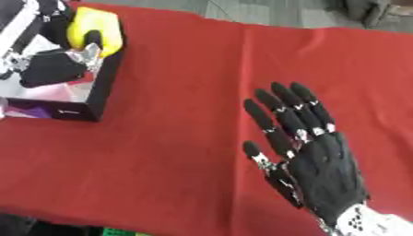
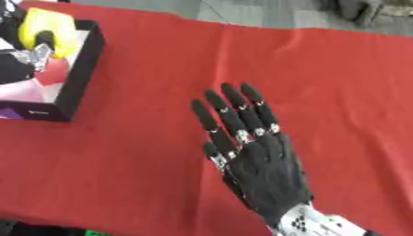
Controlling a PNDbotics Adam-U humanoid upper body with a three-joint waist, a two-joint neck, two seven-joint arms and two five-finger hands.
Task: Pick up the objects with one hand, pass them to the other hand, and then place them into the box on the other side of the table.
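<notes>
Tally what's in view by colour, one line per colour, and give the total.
Yellow: 1, the yellow object held over the box by the left hand
Black: 3, the box, the left hand, the right hand
Red: 2, the tablecloth, the red block in the box
Pink: 1, the pink block in the box
Green: 1, the green thing at the bottom edge
Total: 8

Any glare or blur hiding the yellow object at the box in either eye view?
Left eye view: soft all over, no glare; the yellow object shows over the box, the left hand curled on it. Right eye view: equally soft, and the box sits at the frame edge; the right hand lies open in even light.
</notes>
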